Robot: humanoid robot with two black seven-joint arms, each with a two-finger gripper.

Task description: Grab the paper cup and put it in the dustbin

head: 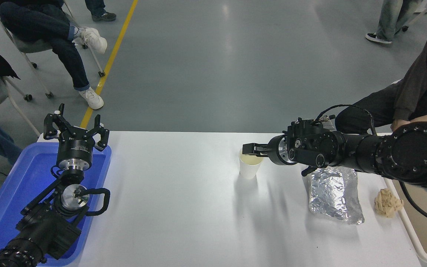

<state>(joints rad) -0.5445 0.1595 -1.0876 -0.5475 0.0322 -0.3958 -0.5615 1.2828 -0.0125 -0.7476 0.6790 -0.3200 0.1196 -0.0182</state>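
A small white paper cup (251,165) stands upright and open-mouthed on the white bench (184,207), to the left of a crumpled foil bag (333,194). The right gripper (250,149) reaches in sideways over the cup's rim; whether its fingers are spread or closed I cannot tell. The cup looks light, thin-walled and easy to crush or tip, so a gentle pinch across the rim or upper wall seems safest. The dustbin (415,241) sits beyond the bag at the bench's right edge, and the left gripper (76,124), fingers spread wide, rests parked far left of the cup.
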